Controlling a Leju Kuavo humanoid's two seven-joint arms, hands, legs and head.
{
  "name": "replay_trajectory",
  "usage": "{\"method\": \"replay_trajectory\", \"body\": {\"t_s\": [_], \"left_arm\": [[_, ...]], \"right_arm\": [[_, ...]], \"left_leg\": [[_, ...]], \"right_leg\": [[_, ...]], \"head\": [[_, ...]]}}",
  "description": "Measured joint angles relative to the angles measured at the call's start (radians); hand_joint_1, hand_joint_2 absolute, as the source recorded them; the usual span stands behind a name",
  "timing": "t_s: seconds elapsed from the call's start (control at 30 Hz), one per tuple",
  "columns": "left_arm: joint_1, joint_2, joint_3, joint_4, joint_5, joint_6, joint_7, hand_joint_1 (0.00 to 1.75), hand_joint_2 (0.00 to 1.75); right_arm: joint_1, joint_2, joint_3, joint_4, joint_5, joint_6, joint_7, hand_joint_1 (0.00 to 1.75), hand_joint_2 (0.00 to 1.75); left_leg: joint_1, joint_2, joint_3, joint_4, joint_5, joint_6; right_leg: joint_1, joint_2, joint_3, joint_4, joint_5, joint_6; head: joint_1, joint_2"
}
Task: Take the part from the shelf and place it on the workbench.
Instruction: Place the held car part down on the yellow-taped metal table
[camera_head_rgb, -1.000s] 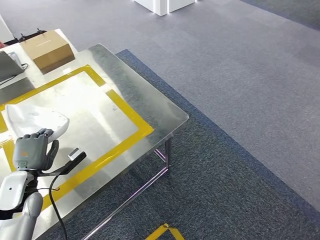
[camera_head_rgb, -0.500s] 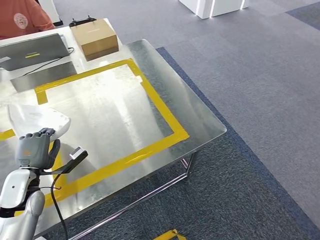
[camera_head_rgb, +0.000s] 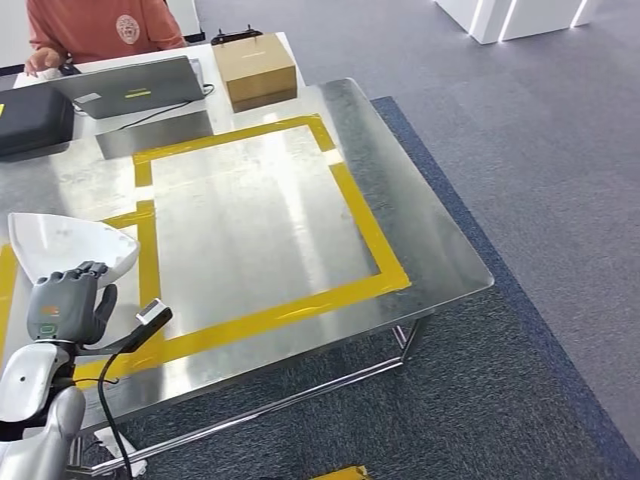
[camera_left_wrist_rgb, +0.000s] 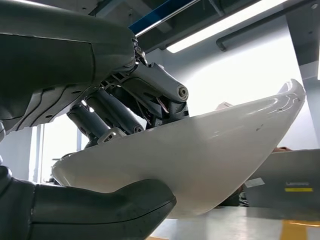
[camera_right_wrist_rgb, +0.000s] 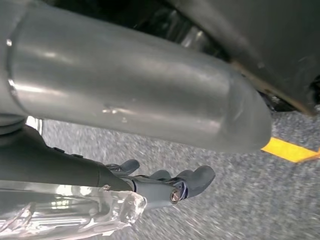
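My left hand (camera_head_rgb: 68, 305) grips a white curved shell part (camera_head_rgb: 72, 245) at the lower left of the head view, above the near left corner of the metal workbench (camera_head_rgb: 423, 235). In the left wrist view the part (camera_left_wrist_rgb: 211, 160) lies between the dark fingers (camera_left_wrist_rgb: 113, 112) on one face and the thumb (camera_left_wrist_rgb: 98, 210) on the other. A yellow tape rectangle (camera_head_rgb: 370, 235) marks the bench top. My right hand (camera_right_wrist_rgb: 166, 182) hangs over the grey carpet, its fingers loosely extended and holding nothing.
At the bench's far side stand a cardboard box (camera_head_rgb: 254, 68), an open laptop (camera_head_rgb: 128, 88) and a black case (camera_head_rgb: 34, 118); a person in an orange shirt (camera_head_rgb: 106, 25) sits behind them. The laptop's grey reflection (camera_head_rgb: 155, 135) lies by the tape. Carpet lies to the right.
The camera has turned, so the whole picture shifted and more of the workbench and its far side came into view. My left hand keeps the part at the same spot in the picture.
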Motion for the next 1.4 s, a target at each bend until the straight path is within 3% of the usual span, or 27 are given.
{"method": "replay_trajectory", "body": {"t_s": [0.03, 0.1, 0.13, 0.2, 0.27, 0.33, 0.4, 0.43, 0.47, 0.57, 0.63, 0.77, 0.93, 1.13, 1.4], "left_arm": [[-0.002, 0.001, -0.001, 0.004, -0.009, 0.003, -0.009, 1.75, 1.75], [-0.007, 0.002, -0.009, 0.012, -0.028, 0.013, -0.024, 1.75, 1.75], [-0.008, 0.002, -0.014, 0.016, -0.037, 0.019, -0.031, 1.75, 1.75], [-0.007, 0.001, -0.027, 0.025, -0.050, 0.026, -0.043, 1.75, 1.75], [-0.005, -0.003, -0.046, 0.030, -0.062, 0.031, -0.055, 1.75, 1.75], [-0.004, -0.009, -0.074, 0.034, -0.075, 0.034, -0.064, 1.75, 1.75], [-0.003, -0.016, -0.103, 0.041, -0.083, 0.033, -0.066, 1.75, 1.75], [-0.001, -0.018, -0.118, 0.045, -0.086, 0.032, -0.067, 1.75, 1.75], [0.001, -0.020, -0.132, 0.048, -0.088, 0.032, -0.069, 1.75, 1.75], [0.005, -0.022, -0.166, 0.055, -0.093, 0.034, -0.082, 1.75, 1.75], [0.004, -0.023, -0.187, 0.060, -0.105, 0.037, -0.088, 1.75, 1.75], [-0.002, -0.029, -0.224, 0.091, -0.117, 0.052, -0.090, 1.75, 1.75], [-0.014, -0.041, -0.245, 0.116, -0.119, 0.055, -0.090, 1.75, 1.75], [-0.012, -0.103, -0.273, 0.133, -0.129, 0.048, -0.079, 1.75, 1.75], [-0.030, -0.133, -0.279, 0.166, -0.127, 0.035, -0.056, 1.75, 1.75]], "right_arm": [[-0.001, 0.000, 0.003, 0.000, 0.001, 0.001, -0.001, 0.00, 0.00], [-0.003, 0.000, 0.007, 0.000, 0.002, 0.002, -0.001, 0.00, 0.00], [-0.004, 0.000, 0.009, 0.000, 0.002, 0.002, -0.001, 0.00, 0.00], [-0.009, 0.000, 0.014, 0.000, 0.003, 0.004, 0.000, 0.00, 0.00], [-0.012, 0.000, 0.017, 0.000, 0.002, 0.006, -0.002, 0.00, 0.00], [-0.013, 0.000, 0.019, 0.000, 0.001, 0.011, -0.003, 0.00, 0.00], [-0.012, 0.000, 0.020, 0.000, -0.004, 0.027, -0.002, 0.00, 0.00], [-0.013, 0.000, 0.020, 0.000, -0.010, 0.035, -0.003, 0.00, 0.00], [-0.014, 0.000, 0.020, 0.000, -0.018, 0.040, -0.005, 0.00, 0.00], [-0.015, 0.000, 0.020, 0.000, -0.032, 0.045, -0.014, 0.00, 0.00], [-0.017, 0.000, 0.020, 0.000, -0.029, 0.059, -0.011, 0.00, 0.00], [-0.027, 0.000, 0.025, 0.000, -0.023, 0.094, 0.006, 0.00, 0.00], [-0.038, 0.000, 0.027, 0.000, -0.021, 0.101, 0.007, 0.00, 0.00], [-0.041, 0.000, 0.039, 0.000, -0.025, 0.109, -0.001, 0.00, 0.00], [-0.043, 0.000, 0.043, 0.000, -0.033, 0.114, 0.000, 0.00, 0.00]], "left_leg": [[-0.004, 0.025, 0.038, -0.068, 0.026, 0.003], [-0.012, 0.062, 0.082, -0.152, 0.045, 0.015], [-0.017, 0.066, 0.085, -0.162, 0.039, 0.021], [-0.016, 0.043, 0.082, -0.166, 0.040, 0.034], [-0.011, 0.021, 0.083, -0.170, 0.043, 0.047], [-0.008, 0.001, 0.083, -0.171, 0.044, 0.057], [-0.009, -0.019, 0.082, -0.171, 0.044, 0.061], [-0.009, -0.027, 0.083, -0.170, 0.044, 0.062], [-0.010, -0.035, 0.085, -0.170, 0.044, 0.061], [-0.012, -0.049, 0.091, -0.168, 0.039, 0.055], [-0.015, -0.053, 0.089, -0.164, 0.036, 0.049], [-0.015, -0.052, 0.086, -0.163, 0.037, 0.059], [-0.012, -0.051, 0.089, -0.170, 0.041, 0.047], [-0.011, -0.051, 0.088, -0.172, 0.041, 0.034], [-0.015, -0.051, 0.087, -0.172, 0.041, 0.035]], "right_leg": [[0.002, -0.011, 0.004, 0.000, -0.004, 0.004], [0.009, -0.032, 0.011, 0.002, -0.012, 0.015], [0.012, -0.043, 0.013, 0.002, -0.015, 0.019], [0.012, -0.059, 0.016, 0.002, -0.023, 0.029], [0.008, -0.022, 0.000, 0.042, -0.053, 0.038], [0.005, 0.036, -0.058, 0.161, -0.112, 0.044], [0.005, 0.056, -0.127, 0.284, -0.150, 0.045], [0.005, 0.059, -0.145, 0.304, -0.143, 0.045], [0.005, 0.059, -0.146, 0.285, -0.117, 0.043], [0.005, 0.065, -0.071, 0.092, -0.005, 0.030], [0.005, 0.071, -0.038, 0.019, 0.019, 0.027], [0.007, 0.074, -0.037, 0.013, 0.021, 0.031], [0.011, 0.075, -0.038, 0.014, 0.020, 0.023], [0.011, 0.074, -0.039, 0.015, 0.020, 0.021], [0.007, 0.074, -0.038, 0.014, 0.020, 0.021]], "head": [[0.000, 0.000], [0.001, 0.000], [0.002, 0.000], [0.005, 0.000], [0.008, 0.000], [0.014, 0.000], [0.016, 0.000], [0.016, 0.000], [0.016, 0.000], [0.016, 0.000], [0.015, 0.000], [0.014, 0.000], [0.014, 0.000], [0.015, 0.000], [0.015, 0.000]]}}
